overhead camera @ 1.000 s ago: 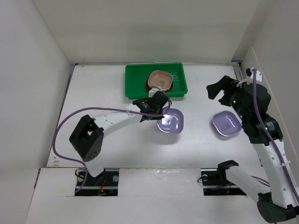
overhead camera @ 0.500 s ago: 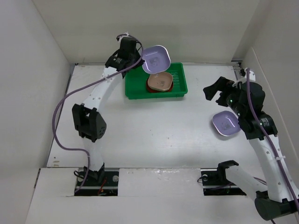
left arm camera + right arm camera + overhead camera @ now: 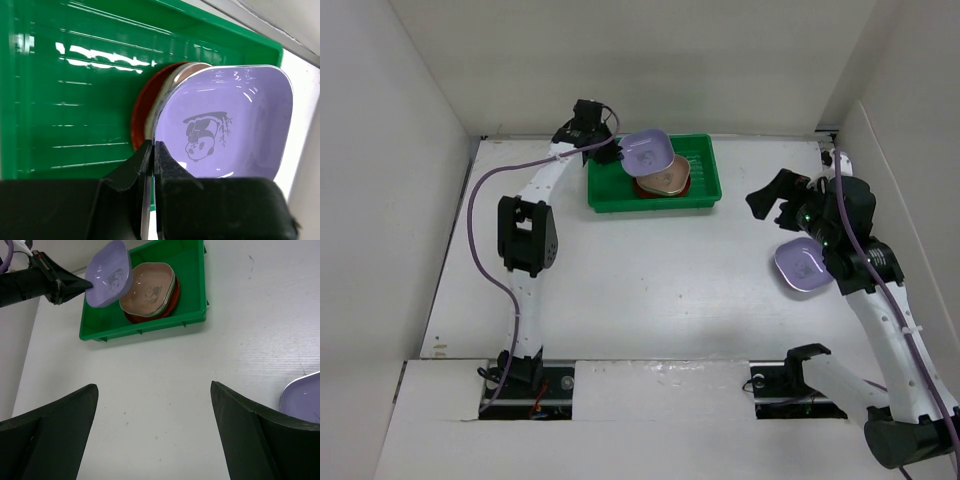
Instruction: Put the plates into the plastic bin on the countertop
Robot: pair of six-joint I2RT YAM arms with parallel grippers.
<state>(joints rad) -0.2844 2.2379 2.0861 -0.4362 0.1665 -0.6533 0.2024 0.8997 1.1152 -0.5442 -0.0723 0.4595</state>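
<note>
Top external view: the left jaws grip the rim of the held lavender plate point(image 3: 647, 152), which hangs tilted over the plastic bin point(image 3: 705, 176) and overlaps the plate stack point(image 3: 667, 181) inside it. We cannot tell whether it touches the stack. The bin sits at the far edge of the surface point(image 3: 650, 270). The right jaws stand spread and empty above the surface, well apart from the bin. The second lavender plate point(image 3: 803, 265) lies on the surface beside the right arm point(image 3: 880, 300).

Left wrist view: the jaws are pinched tight on the near rim of the held lavender plate point(image 3: 225, 125), whose centre bears a panda motif. Behind it we see the edge of a cream plate point(image 3: 162, 97) on a red plate point(image 3: 139, 120), over the ribbed bin floor point(image 3: 75, 100).

Right wrist view: the jaws are wide apart, holding nothing. A pinkish-brown plate point(image 3: 150, 290) tops the stack in the bin point(image 3: 192, 270). The second lavender plate point(image 3: 305, 400) shows at the right edge.
</note>
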